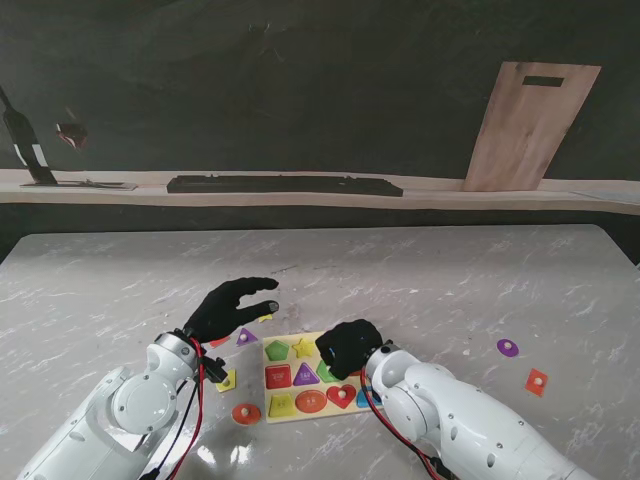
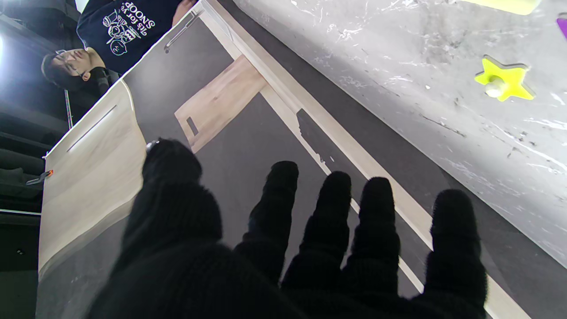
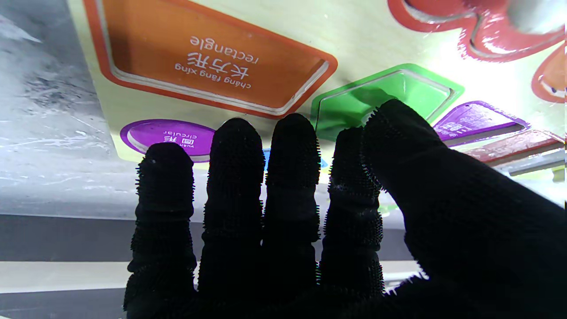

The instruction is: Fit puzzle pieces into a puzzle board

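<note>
So my left hand (image 1: 232,308) hovers empty, fingers spread, over the worktop (image 1: 420,280) beside the puzzle board (image 1: 310,378). My right hand (image 1: 348,346) rests on the board; can't tell if it's holding anything. Loose purple piece (image 1: 508,347) far right looks light, stiff; I'd pinch its knob.

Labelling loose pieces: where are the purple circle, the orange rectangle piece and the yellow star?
purple circle (image 1: 508,348), stand view, its middle.
orange rectangle piece (image 1: 537,382), stand view, its middle.
yellow star (image 2: 503,79), left wrist view, beside its peg.

Black-gloved left hand (image 2: 283,248) fingers spread, yellow star piece (image 2: 502,79) on marble table (image 2: 398,66)
</note>
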